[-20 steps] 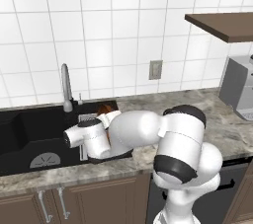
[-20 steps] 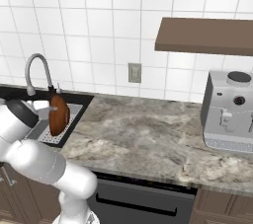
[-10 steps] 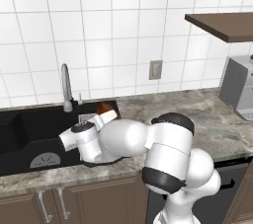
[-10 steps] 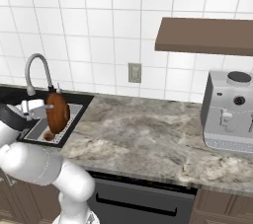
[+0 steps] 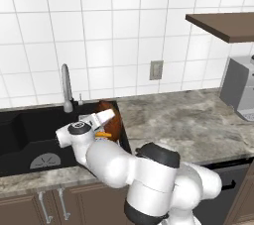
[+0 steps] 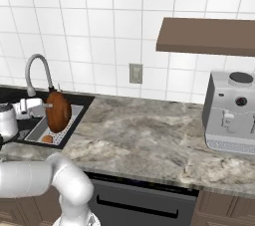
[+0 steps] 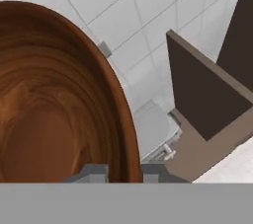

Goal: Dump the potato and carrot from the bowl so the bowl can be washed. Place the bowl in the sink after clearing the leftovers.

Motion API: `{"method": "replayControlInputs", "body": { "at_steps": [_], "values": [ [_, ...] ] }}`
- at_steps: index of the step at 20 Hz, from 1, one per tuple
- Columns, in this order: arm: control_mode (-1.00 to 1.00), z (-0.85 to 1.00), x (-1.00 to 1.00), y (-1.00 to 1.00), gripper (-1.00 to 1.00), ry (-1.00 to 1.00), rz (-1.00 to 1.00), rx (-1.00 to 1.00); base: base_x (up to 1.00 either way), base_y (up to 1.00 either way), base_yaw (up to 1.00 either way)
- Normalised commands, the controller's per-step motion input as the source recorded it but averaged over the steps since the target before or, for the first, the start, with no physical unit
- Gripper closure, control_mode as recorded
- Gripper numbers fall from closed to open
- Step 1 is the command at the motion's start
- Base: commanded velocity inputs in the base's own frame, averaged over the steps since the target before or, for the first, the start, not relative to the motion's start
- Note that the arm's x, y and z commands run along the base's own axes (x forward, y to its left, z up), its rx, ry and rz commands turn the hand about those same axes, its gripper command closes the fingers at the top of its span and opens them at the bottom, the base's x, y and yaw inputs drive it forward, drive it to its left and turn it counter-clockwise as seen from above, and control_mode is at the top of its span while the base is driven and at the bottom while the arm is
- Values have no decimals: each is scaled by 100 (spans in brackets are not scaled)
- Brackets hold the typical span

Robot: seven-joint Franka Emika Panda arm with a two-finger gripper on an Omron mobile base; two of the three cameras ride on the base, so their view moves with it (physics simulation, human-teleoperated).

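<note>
My gripper [image 6: 48,105] is shut on the rim of the reddish-brown wooden bowl [image 6: 59,112], which stands tipped on its edge over the right end of the black sink [image 5: 30,130]. In the hand view the bowl [image 7: 54,104] shows its bare inside, and its rim sits between the fingertips [image 7: 94,172] of the gripper [image 7: 123,171]. In the left base view the gripper [image 5: 105,116] holds the bowl [image 5: 111,122] just right of the silver faucet [image 5: 66,87]. Below the bowl, the orange carrot [image 6: 47,139] lies on the grey perforated tray [image 6: 64,128]. Seen past my wrist, the carrot [image 5: 103,134] is a short orange sliver. Its green tuft cannot be made out.
A grey stone counter [image 6: 139,130] runs right from the sink to a silver coffee machine [image 6: 234,113]. A brown shelf [image 6: 204,36] hangs above it. The wall behind carries an outlet [image 6: 135,73]. My own white arm [image 5: 129,169] crosses the counter's front edge.
The arm's elbow has swung lower and nearer to the front of the counter. The hand has kept the bowl tipped on edge over the tray, and the bowl has barely shifted.
</note>
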Motion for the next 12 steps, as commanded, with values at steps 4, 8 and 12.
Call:
{"method": "replayControlInputs", "body": {
  "at_steps": [4, 8, 12],
  "values": [
    [-100, 46, -39, -68, 100, -1, -8, 35, 0, 0, 0],
    [-100, 43, -71, -97, 100, 0, -9, 55, 0, 0, 0],
    [-100, 34, -94, -100, 100, -2, -2, 65, 0, 0, 0]
  ]
}}
